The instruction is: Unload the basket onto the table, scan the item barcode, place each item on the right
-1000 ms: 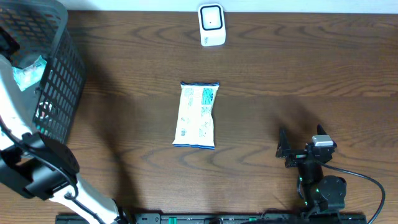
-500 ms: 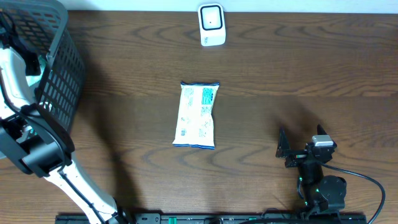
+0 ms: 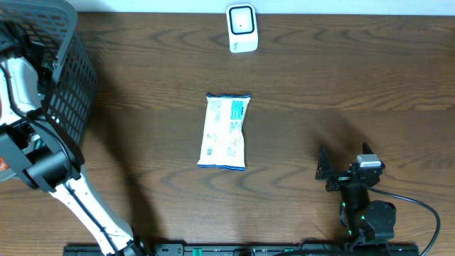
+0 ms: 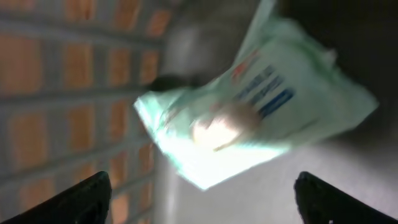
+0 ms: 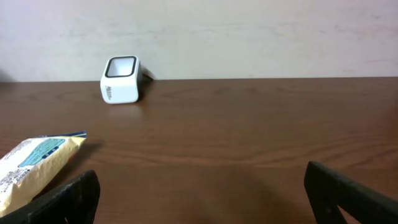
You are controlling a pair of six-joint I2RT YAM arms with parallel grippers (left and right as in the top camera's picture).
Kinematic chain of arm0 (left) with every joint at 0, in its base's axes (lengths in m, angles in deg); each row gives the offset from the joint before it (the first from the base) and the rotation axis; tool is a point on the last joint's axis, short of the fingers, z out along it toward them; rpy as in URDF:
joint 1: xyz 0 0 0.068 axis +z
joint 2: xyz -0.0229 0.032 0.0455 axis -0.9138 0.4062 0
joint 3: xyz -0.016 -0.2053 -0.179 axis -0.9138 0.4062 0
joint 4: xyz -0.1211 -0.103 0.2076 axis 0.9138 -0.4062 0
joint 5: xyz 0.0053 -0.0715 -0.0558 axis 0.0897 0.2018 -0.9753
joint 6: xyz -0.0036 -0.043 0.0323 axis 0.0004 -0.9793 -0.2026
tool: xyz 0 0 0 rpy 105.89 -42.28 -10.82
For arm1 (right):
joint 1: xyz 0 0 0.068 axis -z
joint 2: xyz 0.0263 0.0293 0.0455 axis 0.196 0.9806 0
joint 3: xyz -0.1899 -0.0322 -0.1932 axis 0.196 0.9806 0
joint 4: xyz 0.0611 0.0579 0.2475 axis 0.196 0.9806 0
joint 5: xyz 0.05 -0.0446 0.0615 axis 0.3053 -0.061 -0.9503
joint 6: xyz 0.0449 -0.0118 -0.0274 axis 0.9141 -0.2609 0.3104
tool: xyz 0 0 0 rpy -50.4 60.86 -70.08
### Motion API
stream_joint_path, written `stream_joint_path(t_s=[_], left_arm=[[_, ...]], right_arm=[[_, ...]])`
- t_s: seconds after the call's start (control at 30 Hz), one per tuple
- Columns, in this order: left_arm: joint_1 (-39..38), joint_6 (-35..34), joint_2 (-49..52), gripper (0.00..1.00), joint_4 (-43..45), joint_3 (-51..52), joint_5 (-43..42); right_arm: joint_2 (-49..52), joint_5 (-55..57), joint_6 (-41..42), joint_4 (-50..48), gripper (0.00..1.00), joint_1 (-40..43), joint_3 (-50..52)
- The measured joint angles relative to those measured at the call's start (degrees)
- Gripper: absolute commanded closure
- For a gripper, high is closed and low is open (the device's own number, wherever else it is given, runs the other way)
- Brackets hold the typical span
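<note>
A white and blue snack packet (image 3: 225,131) lies flat mid-table; its end also shows at the left of the right wrist view, snack packet (image 5: 31,165). The white barcode scanner (image 3: 242,28) stands at the far edge, scanner (image 5: 121,79). My left arm reaches down into the grey mesh basket (image 3: 67,92). In the left wrist view my left gripper (image 4: 202,190) is open, hovering just short of a pale green packet (image 4: 249,118) lying on the basket floor, blurred. My right gripper (image 3: 345,162) rests open near the front right, right gripper (image 5: 200,186) with nothing between its fingers.
The basket's mesh wall (image 4: 74,93) stands close on the left of the green packet. A black cable (image 3: 419,206) loops from the right arm's base at the front right. A pale wall (image 5: 249,31) rises behind the table's far edge.
My left arm has swung further over and down into the basket, now covering the pale packet that showed there from above. The right arm and the packet on the table have not moved.
</note>
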Motion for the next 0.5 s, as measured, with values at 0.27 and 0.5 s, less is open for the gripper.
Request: stream_joint_path(t_s=[0.27, 0.5], left_arm=[[0.0, 3.58, 0.96, 0.18, 5.11, 0.0, -6.6], [0.0, 5.75, 2.95, 0.19, 6.03, 0.0, -8.28]], right_arm=[[0.0, 0.0, 0.0, 0.0, 0.01, 0.0, 0.0], [0.0, 0.0, 0.0, 0.02, 0.01, 0.0, 0.0]])
